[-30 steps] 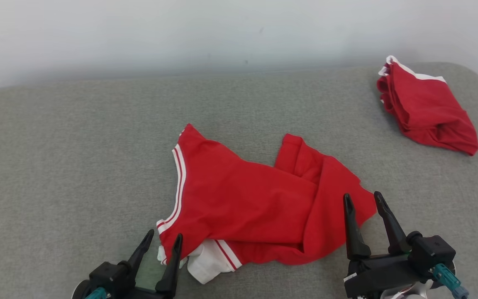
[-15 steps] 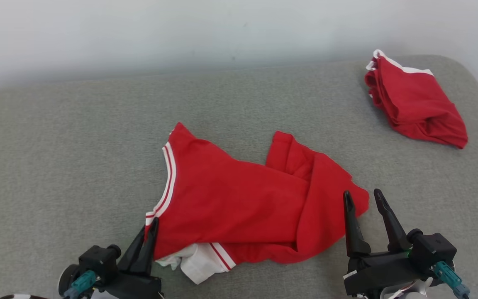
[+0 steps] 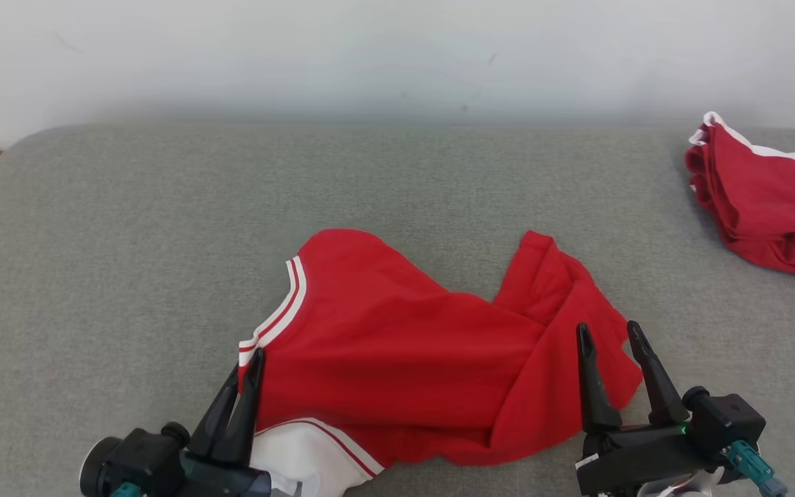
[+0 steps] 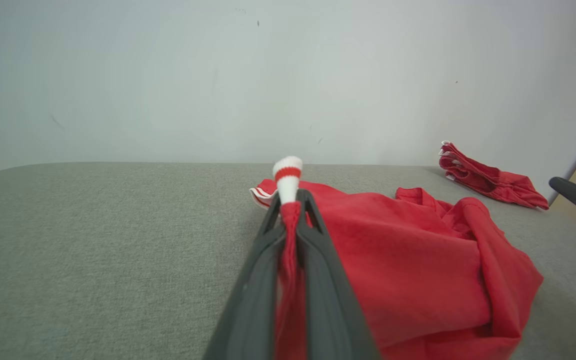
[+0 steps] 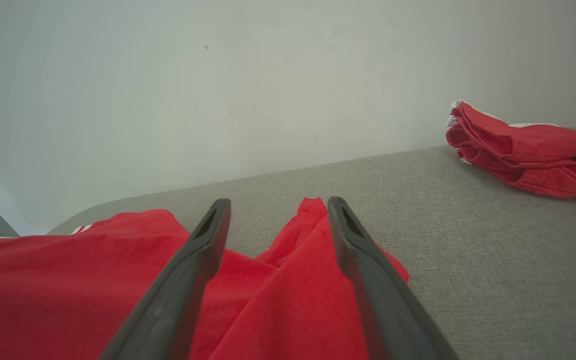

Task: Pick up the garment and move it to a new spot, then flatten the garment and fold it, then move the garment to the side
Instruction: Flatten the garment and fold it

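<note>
The garment [image 3: 404, 345] lies crumpled on the bench [image 3: 128, 241], its long axis running from the striped corner [image 4: 287, 175] pinched in the closed left gripper [image 3: 249, 360] to the free end, where the right gripper [image 3: 608, 327] hovers wide open.

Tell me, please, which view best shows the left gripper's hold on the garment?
Left wrist view: the left gripper is shut on the garment by its striped trim. Head view shows it from above; right wrist view shows loose cloth.
</note>
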